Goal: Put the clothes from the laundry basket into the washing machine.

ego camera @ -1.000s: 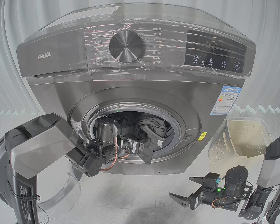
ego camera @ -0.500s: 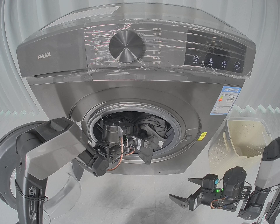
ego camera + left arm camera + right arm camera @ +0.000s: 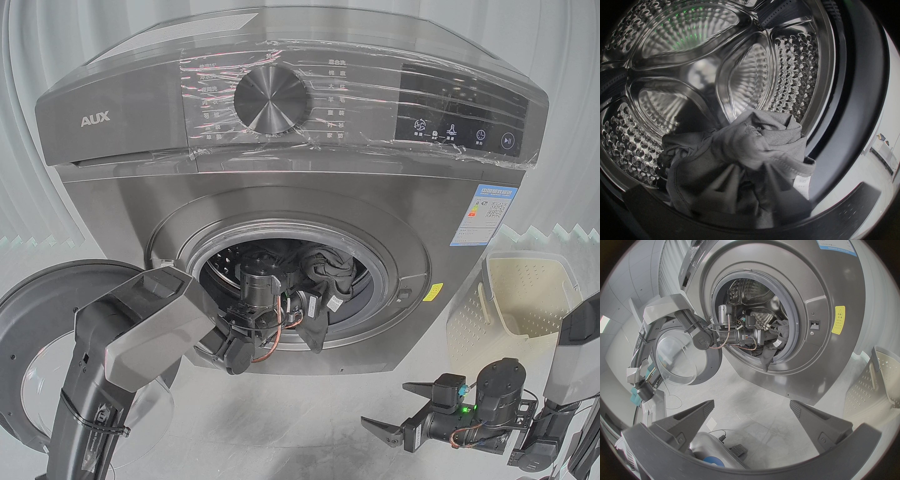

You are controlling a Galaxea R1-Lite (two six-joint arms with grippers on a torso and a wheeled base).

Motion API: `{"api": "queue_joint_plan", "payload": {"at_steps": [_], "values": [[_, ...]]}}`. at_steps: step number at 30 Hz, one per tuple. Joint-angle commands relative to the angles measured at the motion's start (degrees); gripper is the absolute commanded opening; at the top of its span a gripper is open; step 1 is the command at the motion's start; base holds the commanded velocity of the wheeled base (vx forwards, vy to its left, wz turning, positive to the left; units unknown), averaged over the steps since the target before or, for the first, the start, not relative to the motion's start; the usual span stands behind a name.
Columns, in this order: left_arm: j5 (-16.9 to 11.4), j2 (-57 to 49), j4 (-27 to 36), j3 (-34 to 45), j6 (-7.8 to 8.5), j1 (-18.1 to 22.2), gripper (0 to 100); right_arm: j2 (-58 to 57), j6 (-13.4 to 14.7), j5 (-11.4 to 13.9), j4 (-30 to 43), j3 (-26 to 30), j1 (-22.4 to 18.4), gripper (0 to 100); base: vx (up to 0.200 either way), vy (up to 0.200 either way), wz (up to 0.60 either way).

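One dark garment (image 3: 740, 162), seemingly soft and light, was just being clamped at its bunched middle by the left gripper (image 3: 310, 305); the right gripper (image 3: 392, 406) stood open.

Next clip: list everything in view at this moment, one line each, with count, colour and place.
washing machine: one, grey, centre, facing the robot
door: one, grey with clear window, swung open on the robot's left
garment: one bundle, dark grey, in the drum mouth, a tail hanging over the lower rim
laundry basket: one, cream, perforated, right of the machine
energy label: one, blue and white, machine front
warning sticker: one, yellow, beside the opening
left gripper: one, dark, inside the opening at the garment
right gripper: one, dark, open, low before the machine
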Motion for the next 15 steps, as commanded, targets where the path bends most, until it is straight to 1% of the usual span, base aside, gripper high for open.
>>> {"api": "queue_joint_plan", "payload": {"at_steps": [1,2,3,5,8,11,15], "values": [[0.7,4.1,0.2,-4.0,-0.01,0.0,0,0.4,0.0,0.0,0.0,0.0,0.0,100,0.0,0.0,0.0],[1.9,5.0,-0.1,-6.1,-0.09,0.3,0,0.4,0.0,0.1,0.0,0.0,0.0,100,0.0,0.0,0.0],[1.9,5.0,-0.1,-6.1,-0.09,0.3,0,0.4,0.0,0.1,0.0,0.0,0.0,100,0.0,0.0,0.0],[6.1,7.3,-0.5,-13.1,-0.45,0.8,0,0.4,0.0,0.0,0.0,0.0,0.0,100,0.0,0.0,0.0],[11.1,10.5,-1.1,-21.4,-0.8,2.2,0,0.4,0.0,0.0,0.0,0.0,0.0,100,0.0,0.0,0.0],[12.5,11.8,-0.8,-25.6,-0.8,3.2,0,0.4,0.0,0.0,0.0,0.0,0.0,100,0.0,0.0,0.0],[12.6,11.9,-1.1,-25.8,-0.89,3.6,0,0.4,0.0,0.0,0.0,0.1,0.0,100,0.0,0.0,0.0]]}}
